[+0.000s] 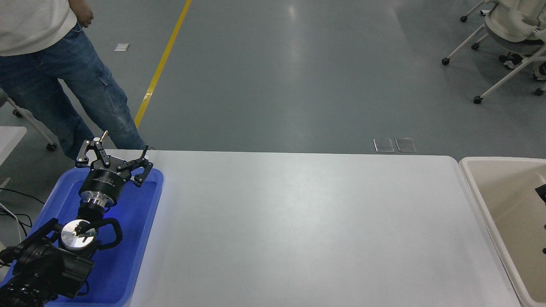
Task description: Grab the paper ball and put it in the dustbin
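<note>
One smooth cream dustbin (486,200) with a rounded rim is seen at the frame's right edge. One left gripper (114,156), fingers spread wide, is parked over one blue tray (140,238) at lower left. Only a dark sliver of the right gripper (541,191) is seen inside the bin; its fingers cannot be told. No paper ball can be made out.

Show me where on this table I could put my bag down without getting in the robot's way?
The white table is bare between the blue tray on the left and the dustbin at the right edge. The tray itself is crowded: the left gripper, open, and its arm hang over it. A dark part, perhaps the right arm, shows over the dustbin.
</note>
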Tool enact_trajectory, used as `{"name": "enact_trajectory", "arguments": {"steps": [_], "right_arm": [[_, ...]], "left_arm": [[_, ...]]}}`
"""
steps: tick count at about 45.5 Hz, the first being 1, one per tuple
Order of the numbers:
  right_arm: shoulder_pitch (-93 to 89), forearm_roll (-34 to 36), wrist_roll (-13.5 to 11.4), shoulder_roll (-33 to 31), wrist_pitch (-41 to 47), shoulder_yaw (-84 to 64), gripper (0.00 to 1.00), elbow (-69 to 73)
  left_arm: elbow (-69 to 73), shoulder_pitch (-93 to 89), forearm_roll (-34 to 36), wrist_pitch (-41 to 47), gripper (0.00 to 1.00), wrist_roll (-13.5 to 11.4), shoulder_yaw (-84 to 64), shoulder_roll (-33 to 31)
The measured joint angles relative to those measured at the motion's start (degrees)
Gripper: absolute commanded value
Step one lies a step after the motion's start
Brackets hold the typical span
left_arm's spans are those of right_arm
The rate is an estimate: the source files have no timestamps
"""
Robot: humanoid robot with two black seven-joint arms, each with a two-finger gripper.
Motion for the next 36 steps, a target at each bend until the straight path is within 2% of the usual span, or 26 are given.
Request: {"name": "enact_trajectory", "arguments": {"steps": [14, 28, 33, 36], "right_arm": [[5.1, 0.0, 0.3, 0.4, 0.3, 7.3, 1.00, 3.3], [8.1, -0.1, 1.6, 2.2, 0.4, 29.4, 1.00, 13.4], [8.3, -0.5, 3.8, 2.5, 0.5, 38.1, 1.00, 18.6], [8.1, -0.7, 6.8, 2.7, 0.5, 42.5, 1.00, 21.6]], "left_arm": [[0.0, 0.0, 0.0, 0.0, 1.00, -0.1, 0.0, 0.0], [0.0, 0.0, 0.0, 0.0, 1.00, -0.1, 0.0, 0.0], [0.0, 0.0, 0.0, 0.0, 1.00, -0.1, 0.0, 0.0], [0.0, 0.0, 0.0, 0.0, 1.00, -0.1, 0.0, 0.0]]}}
